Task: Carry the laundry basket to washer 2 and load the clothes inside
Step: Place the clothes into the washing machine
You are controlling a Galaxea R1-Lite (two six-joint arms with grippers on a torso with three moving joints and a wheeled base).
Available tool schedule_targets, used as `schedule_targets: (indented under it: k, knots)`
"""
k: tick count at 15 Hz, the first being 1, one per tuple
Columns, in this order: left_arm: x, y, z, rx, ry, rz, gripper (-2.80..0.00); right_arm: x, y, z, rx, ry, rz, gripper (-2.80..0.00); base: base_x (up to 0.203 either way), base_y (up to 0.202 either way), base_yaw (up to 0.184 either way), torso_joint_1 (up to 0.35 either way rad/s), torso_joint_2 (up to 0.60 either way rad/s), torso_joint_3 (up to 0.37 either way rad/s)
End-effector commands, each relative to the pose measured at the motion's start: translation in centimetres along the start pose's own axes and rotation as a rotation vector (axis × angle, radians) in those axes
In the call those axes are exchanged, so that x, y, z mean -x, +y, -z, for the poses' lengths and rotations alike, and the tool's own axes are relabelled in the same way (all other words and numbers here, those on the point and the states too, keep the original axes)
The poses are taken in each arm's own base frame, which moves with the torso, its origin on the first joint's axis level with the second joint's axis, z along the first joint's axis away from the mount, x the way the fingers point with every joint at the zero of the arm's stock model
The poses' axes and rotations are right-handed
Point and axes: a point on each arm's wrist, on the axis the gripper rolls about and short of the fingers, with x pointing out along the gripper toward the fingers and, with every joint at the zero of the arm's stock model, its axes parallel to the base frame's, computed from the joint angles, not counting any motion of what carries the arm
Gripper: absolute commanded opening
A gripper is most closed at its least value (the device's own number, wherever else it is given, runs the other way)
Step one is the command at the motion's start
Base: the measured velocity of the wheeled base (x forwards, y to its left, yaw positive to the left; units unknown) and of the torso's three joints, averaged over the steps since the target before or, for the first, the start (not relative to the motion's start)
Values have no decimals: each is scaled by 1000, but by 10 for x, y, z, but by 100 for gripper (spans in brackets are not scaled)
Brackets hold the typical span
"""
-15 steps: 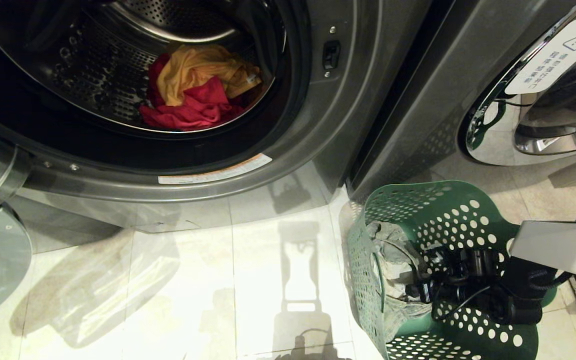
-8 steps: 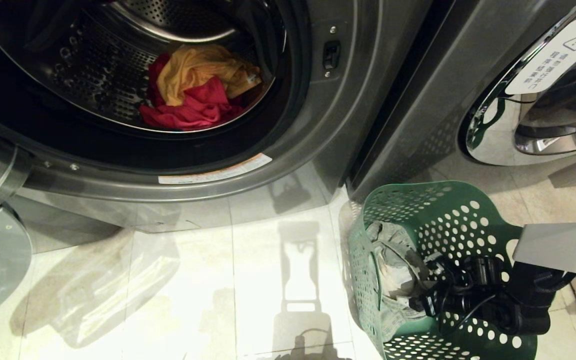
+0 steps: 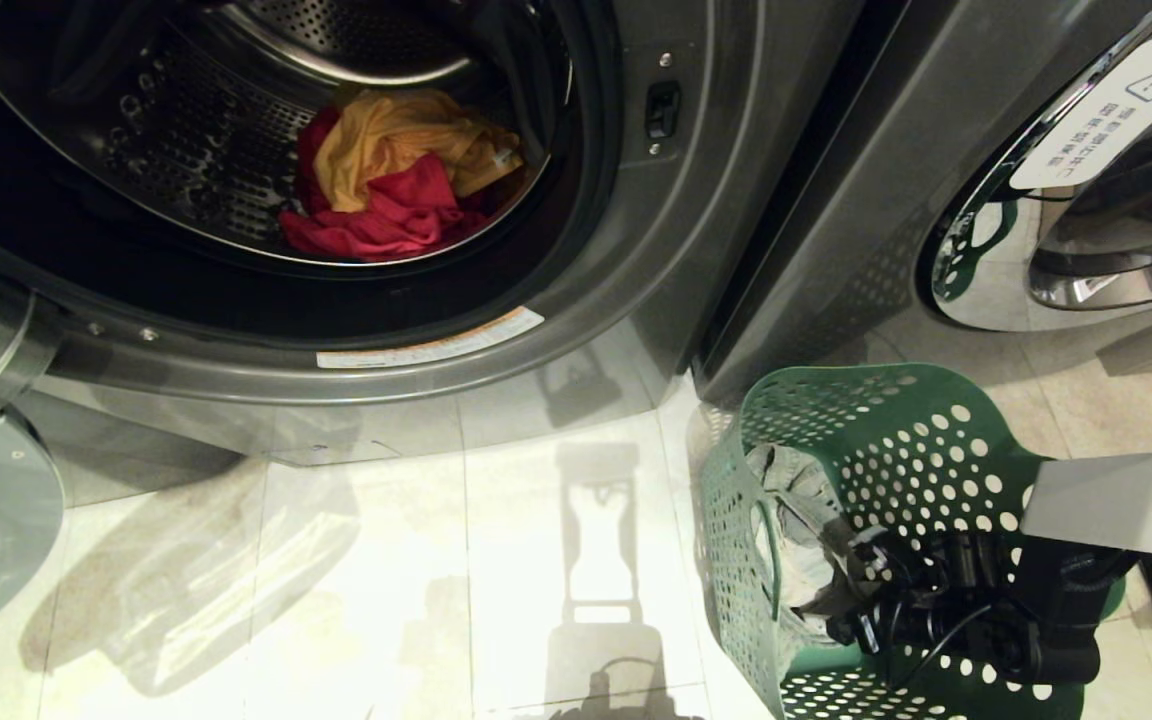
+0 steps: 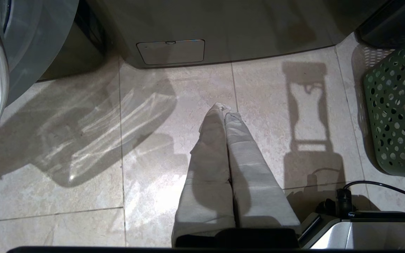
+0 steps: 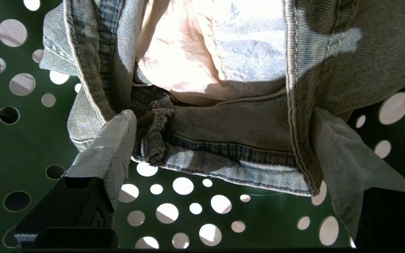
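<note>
Reaching into the laundry basket (image 3: 896,420) at the lower right of the head view, the right gripper (image 3: 861,600) sits low against the heap of jeans (image 3: 796,520) bunched along the basket's left wall. That view shows only the dark body of the arm and its white housing (image 3: 1111,503); how the fingers stand is hard to make out there.

The right wrist view fills this in. Its two taped fingers (image 5: 113,144) are spread wide, one at lower left of the frame and one at lower right, with the folded denim waistband of the jeans (image 5: 223,140) lying between them. The fabric touches or nearly touches both fingers, but they do not pinch it. Behind the denim the green holed wall of the basket (image 5: 19,154) fills the frame.

Only the head view shows washer 2's round opening, in the upper left of the frame, with the yellow garment (image 3: 406,140) lying on top of the pink-red garment (image 3: 386,215) in the drum. A second machine (image 3: 1086,200) stands at upper right, just behind the basket.

The left wrist view alone shows the left gripper (image 4: 223,109), its fingers pressed together and empty, pointing down over pale floor tiles (image 4: 83,158), with the basket (image 4: 399,105) at that frame's right edge.
</note>
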Motion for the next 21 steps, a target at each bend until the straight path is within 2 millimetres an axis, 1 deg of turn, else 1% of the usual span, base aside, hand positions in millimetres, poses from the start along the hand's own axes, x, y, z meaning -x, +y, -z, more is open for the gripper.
schedule_targets:
  k: [1,5,12,15,18,21]
  knots:
    - [-1,0,3,0,11,0,-280,1,0,2,-7,-1,-3,0,0,0,0,0,0,0]
    - [-1,0,3,0,10,-1,-280,8,-5,-2,-36,-98,-66,0,0,0,0,0,0,0]
    - [-1,0,3,0,10,-1,-280,11,0,5,-33,-98,-136,0,0,0,0,0,0,0]
    - [-1,0,3,0,10,-1,-280,7,1,10,-3,-84,-135,0,0,0,0,0,0,0]
    - [-1,0,3,0,10,-1,-280,2,0,19,39,-41,-77,0,0,0,0,0,0,0]
    - [-1,0,3,0,10,-1,-280,2,1,20,62,-30,-69,0,0,0,0,0,0,0]
